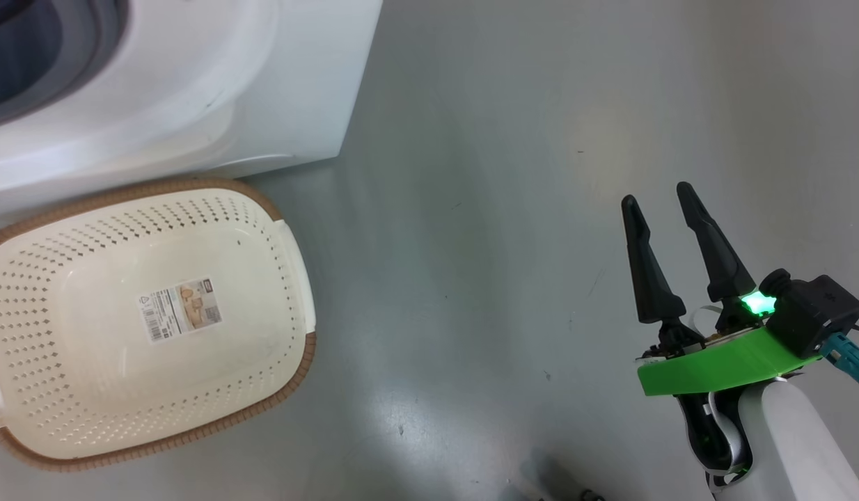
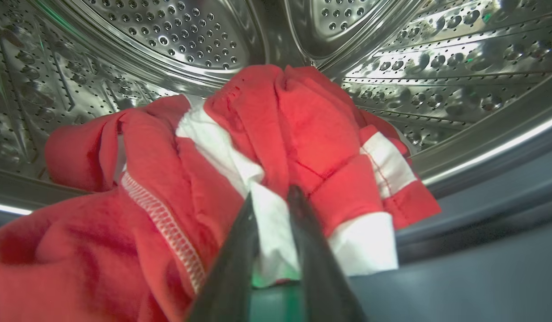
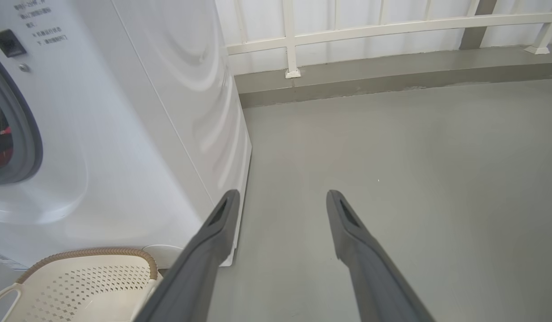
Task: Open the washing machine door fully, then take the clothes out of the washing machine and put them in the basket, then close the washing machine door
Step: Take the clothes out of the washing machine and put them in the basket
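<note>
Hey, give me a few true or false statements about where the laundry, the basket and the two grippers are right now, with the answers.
1. The basket holds nothing but a paper label. True.
2. The right gripper grips a red garment. False: it is open and empty above the grey floor.
3. Red and white clothes lie in the steel drum. True.
4. The left gripper is spread wide, clear of the clothes. False: its fingers are closed on a white fold of them.
5. The basket sits on top of the washing machine. False: it stands on the floor by the machine.
</note>
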Tool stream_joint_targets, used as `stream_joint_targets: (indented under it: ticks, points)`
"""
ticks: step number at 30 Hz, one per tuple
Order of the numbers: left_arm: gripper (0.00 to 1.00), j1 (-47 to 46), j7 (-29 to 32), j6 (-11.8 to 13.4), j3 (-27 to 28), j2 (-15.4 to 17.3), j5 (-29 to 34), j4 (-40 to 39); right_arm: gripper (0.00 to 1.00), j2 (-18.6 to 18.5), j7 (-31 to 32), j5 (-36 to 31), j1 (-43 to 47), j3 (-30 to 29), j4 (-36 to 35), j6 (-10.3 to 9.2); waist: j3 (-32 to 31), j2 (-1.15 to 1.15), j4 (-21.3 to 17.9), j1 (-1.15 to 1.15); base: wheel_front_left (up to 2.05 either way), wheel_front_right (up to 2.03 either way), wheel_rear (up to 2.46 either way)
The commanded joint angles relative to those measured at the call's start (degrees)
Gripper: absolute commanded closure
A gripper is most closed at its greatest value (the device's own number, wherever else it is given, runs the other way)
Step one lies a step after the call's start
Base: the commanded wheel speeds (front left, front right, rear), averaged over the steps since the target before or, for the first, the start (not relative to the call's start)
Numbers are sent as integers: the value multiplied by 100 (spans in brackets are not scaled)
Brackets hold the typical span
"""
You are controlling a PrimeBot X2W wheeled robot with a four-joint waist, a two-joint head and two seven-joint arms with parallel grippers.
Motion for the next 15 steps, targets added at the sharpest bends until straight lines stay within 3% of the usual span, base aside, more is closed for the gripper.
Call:
stream_joint_targets:
  ticks: [1, 10, 15]
  points:
    - [100, -93, -4, -25, 12, 258, 43, -69, 0, -40, -37, 121, -39, 142, -125, 42, -14, 0, 7, 0, 0, 0, 0]
    - [100, 37, -162, -87, 80, 108, -174, -228, 0, -40, -37, 54, 12, 78, -102, 42, -199, 0, 150, 0, 0, 0, 0]
    - [100, 715, -172, -103, 343, -15, -360, -1331, 0, -40, -37, -6, 79, -8, -104, 42, -377, 0, 303, 0, 0, 0, 0]
